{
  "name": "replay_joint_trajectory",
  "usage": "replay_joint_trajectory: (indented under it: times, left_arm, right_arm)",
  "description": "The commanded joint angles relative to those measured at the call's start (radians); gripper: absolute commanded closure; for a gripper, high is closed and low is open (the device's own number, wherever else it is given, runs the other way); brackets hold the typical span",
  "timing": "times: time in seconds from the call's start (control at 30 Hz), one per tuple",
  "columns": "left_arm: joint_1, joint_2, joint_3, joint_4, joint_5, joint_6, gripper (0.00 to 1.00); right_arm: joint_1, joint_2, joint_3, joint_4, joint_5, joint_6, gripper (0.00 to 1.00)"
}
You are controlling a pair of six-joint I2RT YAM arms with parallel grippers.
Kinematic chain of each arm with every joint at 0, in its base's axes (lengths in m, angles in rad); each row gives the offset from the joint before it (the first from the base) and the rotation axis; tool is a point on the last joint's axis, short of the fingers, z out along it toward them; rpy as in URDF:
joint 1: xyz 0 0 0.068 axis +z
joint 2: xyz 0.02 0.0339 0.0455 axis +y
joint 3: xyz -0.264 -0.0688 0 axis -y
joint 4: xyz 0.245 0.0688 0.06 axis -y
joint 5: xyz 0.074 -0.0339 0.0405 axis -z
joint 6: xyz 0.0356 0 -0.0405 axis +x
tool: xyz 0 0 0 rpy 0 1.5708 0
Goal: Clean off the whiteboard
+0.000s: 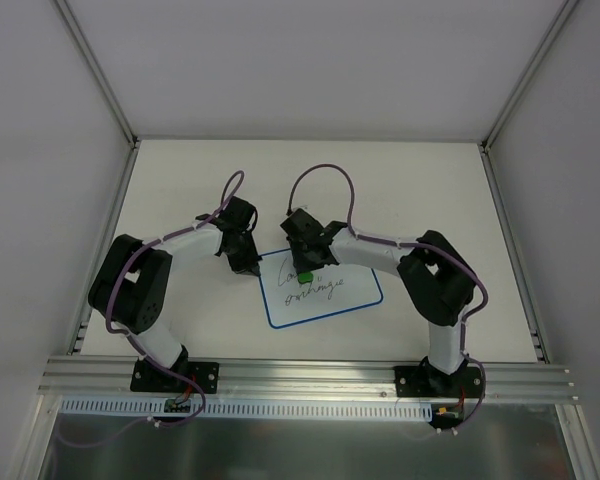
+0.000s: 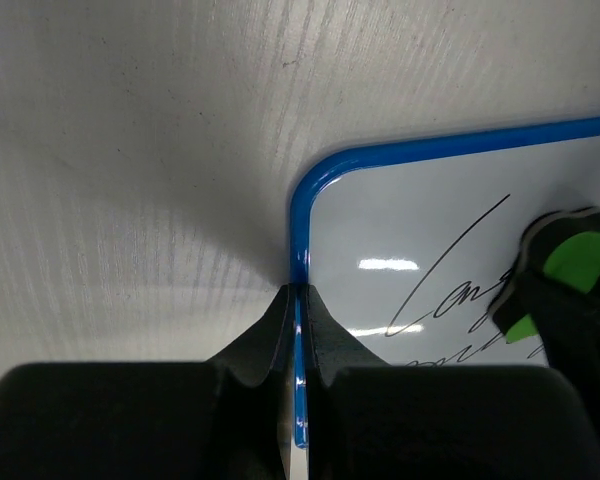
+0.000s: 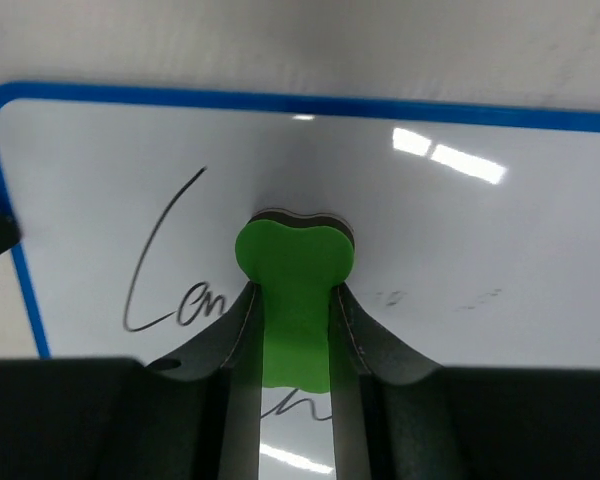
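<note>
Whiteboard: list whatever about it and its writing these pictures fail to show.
- Top external: the handwriting on the whiteboard is too small to read.
- Right wrist: the green eraser and the right end effector cover the middle of the writing; the second line is mostly hidden.
- Left wrist: the left end effector, pinching the board's blue edge, hides the near part; the first word's end lies behind the eraser.

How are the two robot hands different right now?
The left gripper pinches the blue edge of the whiteboard, while the right gripper squeezes a green eraser. The left gripper sits at the board's left side; the right gripper is over its white face, with the eraser seemingly against it. Both are black and shut on something.
</note>
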Motion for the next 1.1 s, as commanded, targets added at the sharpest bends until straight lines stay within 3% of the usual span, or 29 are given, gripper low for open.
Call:
replay_joint_trajectory:
  times: [0.0, 0.13, 0.4, 0.5, 0.67, 0.9, 1.07]
  left_arm:
    - [-0.018, 0.050, -0.020, -0.019, -0.023, -0.035, 1.00]
    - [-0.016, 0.046, -0.027, -0.020, -0.047, -0.049, 1.00]
    - [0.004, 0.046, -0.028, -0.020, -0.061, -0.044, 1.00]
    - [0.004, 0.047, -0.018, -0.020, -0.055, -0.043, 1.00]
    - [0.004, 0.063, 0.000, -0.019, -0.038, -0.038, 1.00]
    - [0.002, 0.067, 0.011, -0.017, -0.027, -0.052, 1.00]
    - [0.005, 0.072, 0.022, -0.017, -0.030, -0.052, 1.00]
  right_arm:
    - [0.030, 0.023, 0.005, -0.058, -0.030, 0.026, 1.00]
    - [-0.016, -0.033, -0.069, -0.075, 0.057, 0.035, 1.00]
    - [-0.226, -0.237, -0.329, -0.075, 0.172, 0.012, 1.00]
    - [-0.236, -0.280, -0.351, -0.075, 0.189, -0.008, 1.00]
    - [-0.184, -0.227, -0.299, -0.075, 0.122, 0.025, 1.00]
    - [0.042, -0.070, -0.134, -0.075, -0.016, 0.093, 1.00]
    - [0.096, -0.069, -0.141, -0.087, -0.021, 0.096, 1.00]
